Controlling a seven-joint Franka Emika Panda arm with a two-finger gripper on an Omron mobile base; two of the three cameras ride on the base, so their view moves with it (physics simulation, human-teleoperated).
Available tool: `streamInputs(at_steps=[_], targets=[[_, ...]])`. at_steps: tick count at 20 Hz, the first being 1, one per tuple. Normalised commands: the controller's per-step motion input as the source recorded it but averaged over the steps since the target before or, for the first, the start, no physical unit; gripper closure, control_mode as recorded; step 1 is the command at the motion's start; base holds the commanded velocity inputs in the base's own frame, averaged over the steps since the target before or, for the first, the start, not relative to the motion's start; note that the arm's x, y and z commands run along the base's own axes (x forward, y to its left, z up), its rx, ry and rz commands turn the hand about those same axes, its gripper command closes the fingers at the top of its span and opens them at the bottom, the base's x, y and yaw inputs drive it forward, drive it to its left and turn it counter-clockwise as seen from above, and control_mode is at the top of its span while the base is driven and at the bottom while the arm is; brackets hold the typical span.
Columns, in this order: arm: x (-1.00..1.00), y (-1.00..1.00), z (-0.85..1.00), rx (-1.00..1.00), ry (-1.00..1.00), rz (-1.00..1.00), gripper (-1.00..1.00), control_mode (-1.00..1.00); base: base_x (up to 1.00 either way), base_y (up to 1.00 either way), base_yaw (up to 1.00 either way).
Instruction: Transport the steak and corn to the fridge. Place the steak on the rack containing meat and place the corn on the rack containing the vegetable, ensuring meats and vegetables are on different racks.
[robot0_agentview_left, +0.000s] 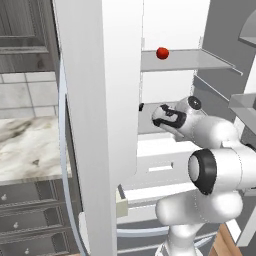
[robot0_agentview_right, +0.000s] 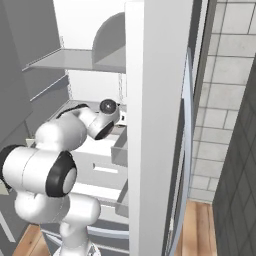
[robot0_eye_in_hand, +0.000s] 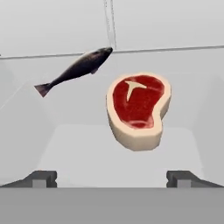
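I see the pincer (robot0_eye_in_hand: 111, 178) spread wide and empty inside the fridge (robot0_agentview_left: 100, 125). The steak (robot0_eye_in_hand: 138, 109) lies on the white rack just ahead of the fingertips (robot0_eye_in_hand: 41, 178), apart from them. A dark fish (robot0_eye_in_hand: 76, 70) lies beyond, to its left. The vegetable (robot0_agentview_left: 162, 52) sits on a higher shelf (robot0_agentview_left: 200, 61).

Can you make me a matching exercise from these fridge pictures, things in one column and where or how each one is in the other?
Things:
1. red-pink raw steak slab with a pale rim
2. dark grey fish
3. small glossy round red vegetable
4. end effector

Place or state:
A. on the upper fridge shelf
B. open, holding nothing
C. lying free on the white rack, right of the fish
D. lying at the back of the same rack, tail to the left

Pairs: 1-C, 2-D, 3-A, 4-B
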Motion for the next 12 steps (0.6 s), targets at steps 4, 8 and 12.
streamInputs(at_steps=[4, 8, 12], targets=[[-0.54, 0.15, 0.65, -0.06, 0.00, 0.00, -1.00, -1.00, 0.00, 0.00, 0.00], [-0.70, 0.01, 0.53, -0.04, 0.00, 0.00, -1.00, -1.00, 0.00, 0.00, 0.00], [-0.73, 0.00, 0.43, -0.02, 0.00, 0.00, -1.00, -1.00, 0.00, 0.00, 0.00]])
